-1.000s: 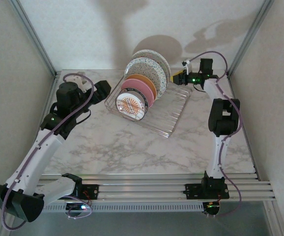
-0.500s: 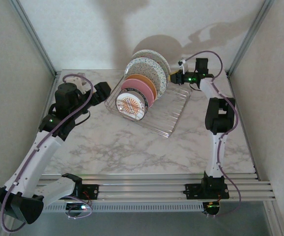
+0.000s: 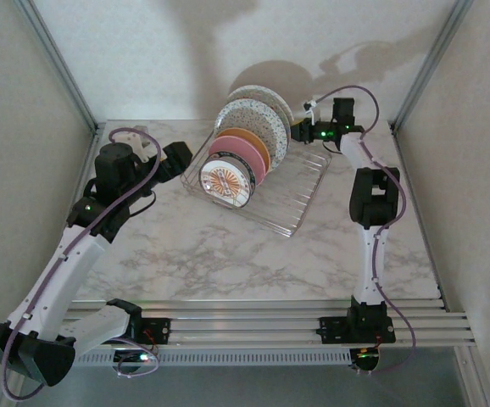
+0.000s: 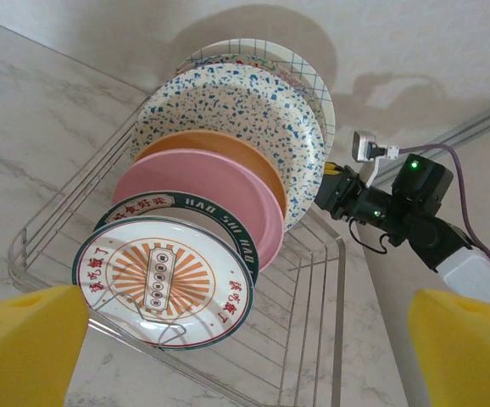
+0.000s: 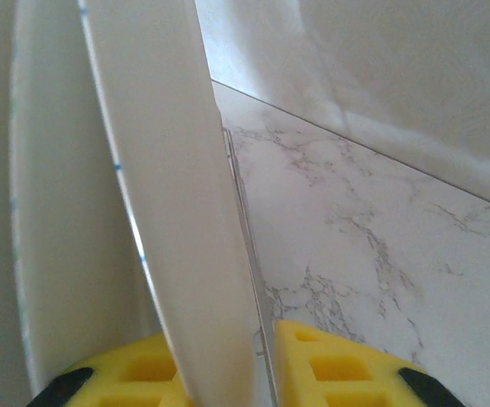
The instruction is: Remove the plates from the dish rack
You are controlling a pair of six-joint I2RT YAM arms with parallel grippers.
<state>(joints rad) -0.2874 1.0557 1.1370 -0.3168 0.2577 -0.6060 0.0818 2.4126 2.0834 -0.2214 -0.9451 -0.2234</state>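
**Dish rack** (image 3: 300,193) (image 4: 317,284): a silvery wire rack on the marbled table (image 3: 228,263). It sat at 12 o'clock from the table's centre in the top view, with its long axis running from 10 to 4 o'clock.

**Contents:** seven plates on edge between the tines, all in the 10 o'clock half, faces turned toward 7 o'clock. The row ran from 7 to 1 o'clock, smallest to largest:
- sunburst plate
- plate with dark lettered rim (image 3: 226,181) (image 4: 162,280)
- pink plate (image 3: 243,158) (image 4: 198,182)
- orange plate (image 3: 247,139) (image 4: 207,144)
- speckled plate (image 3: 249,117) (image 4: 228,106)
- floral plate (image 3: 269,95) (image 4: 309,72)
- white plate with grid-lined rim, rearmost

**Left gripper** (image 3: 177,157) (image 4: 245,348): at 9 o'clock of the rack, just beside its end and facing the sunburst plate. The jaws were spread wide and held nothing.

**Right gripper** (image 3: 300,131) (image 4: 338,195) (image 5: 219,373): at the 3 o'clock rim of the two rear plates. The yellow pads (image 5: 330,369) stood a little apart, astride a pale plate edge. A rack wire showed in the slim gap on one side, so there was no firm clamp. Which rear plate it was could not be told.
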